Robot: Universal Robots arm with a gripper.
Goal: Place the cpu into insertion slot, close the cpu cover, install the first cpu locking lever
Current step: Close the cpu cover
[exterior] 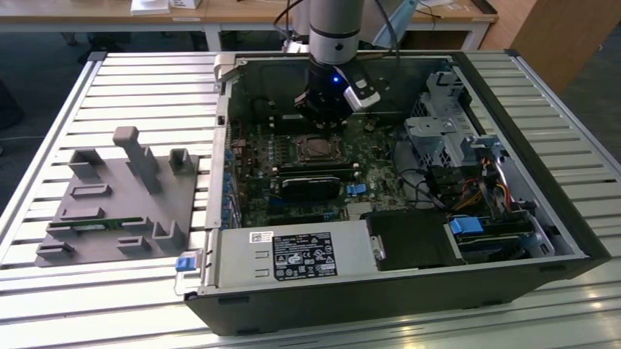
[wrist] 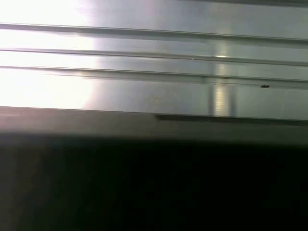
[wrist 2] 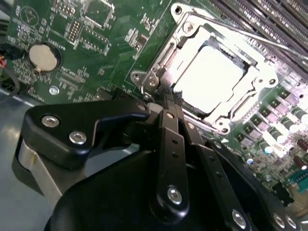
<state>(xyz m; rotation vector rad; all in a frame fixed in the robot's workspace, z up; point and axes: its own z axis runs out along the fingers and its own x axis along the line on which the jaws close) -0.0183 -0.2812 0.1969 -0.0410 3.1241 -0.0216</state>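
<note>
Looking into the open black tower case (exterior: pixel 543 218) on the slatted metal tabletop (exterior: pixel 145 73), the arm's black end effector (wrist 2: pixel 166 107) hangs right at the edge of the small square insertion slot (wrist 2: pixel 192 41) on the green motherboard (wrist 2: pixel 110 29). Its fingers (wrist 2: pixel 163 139) look pressed together at the tip, clenched on nothing I can make out.

The cpu (wrist 2: pixel 211 79), that flat pale silver square chip, already sits inside the slot, and the thin silvery metal cpu cover (wrist 2: pixel 262 74) lies down flat around it, chip showing through the window. My guess is the fingertip is parked at the slot's corner to work a thin wire locking lever (wrist 2: pixel 144 86) just beside the cover.

The second wrist view gives all that close detail. The exterior view adds the wider layout: grey plastic parts fixture (exterior: pixel 116 196) well apart from the slot, outside the case. The first wrist view just catches shiny metal ribs (wrist: pixel 154 57).
</note>
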